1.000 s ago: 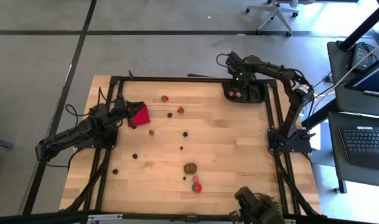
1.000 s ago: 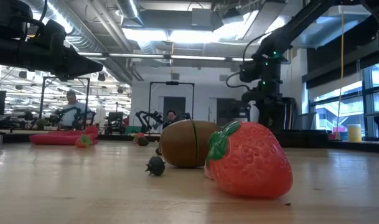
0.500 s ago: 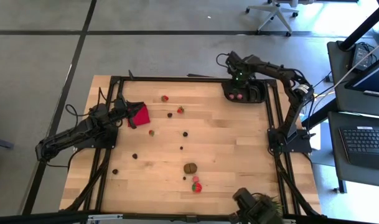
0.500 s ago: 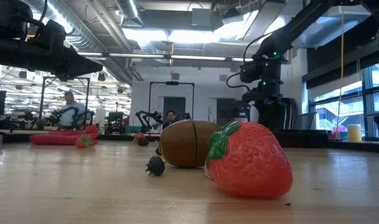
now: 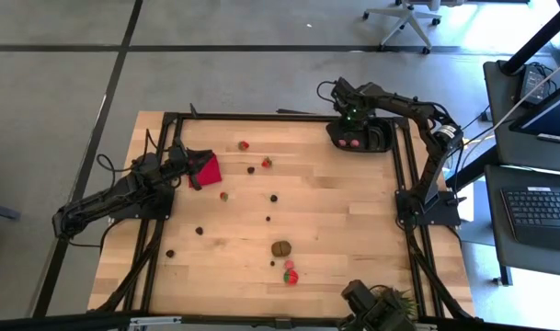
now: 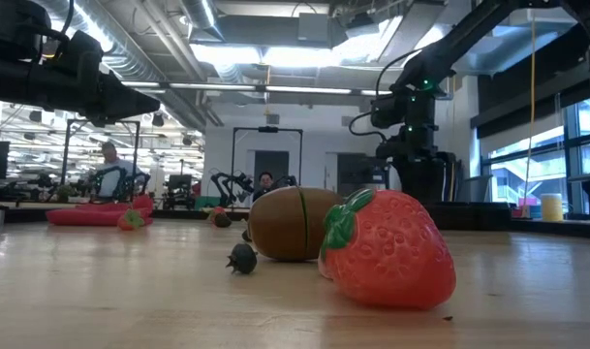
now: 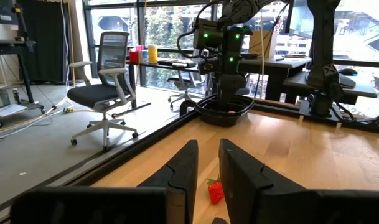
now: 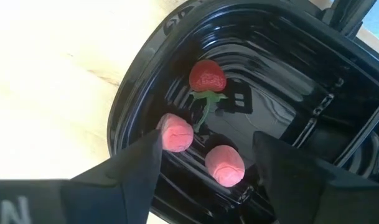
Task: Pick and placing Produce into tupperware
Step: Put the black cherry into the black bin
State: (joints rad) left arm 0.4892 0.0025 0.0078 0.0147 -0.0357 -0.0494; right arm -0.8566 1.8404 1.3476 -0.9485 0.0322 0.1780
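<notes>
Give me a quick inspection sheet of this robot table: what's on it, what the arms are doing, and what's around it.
Surface: wooden table in a black frame.
Job's things: black tupperware at the far right corner, holding three red pieces; strawberries, small dark round pieces and a brown lump scattered on the wood.
Clutter: red cloth near the left arm; spiky green plant at the near edge.
End effectors: right end effector open, over the tupperware, holding nothing; left end effector nearly closed, waiting by the cloth.
Cables: black cables beside the left arm.
Surroundings: office chair, desks with a laptop, a seated person far back.
</notes>
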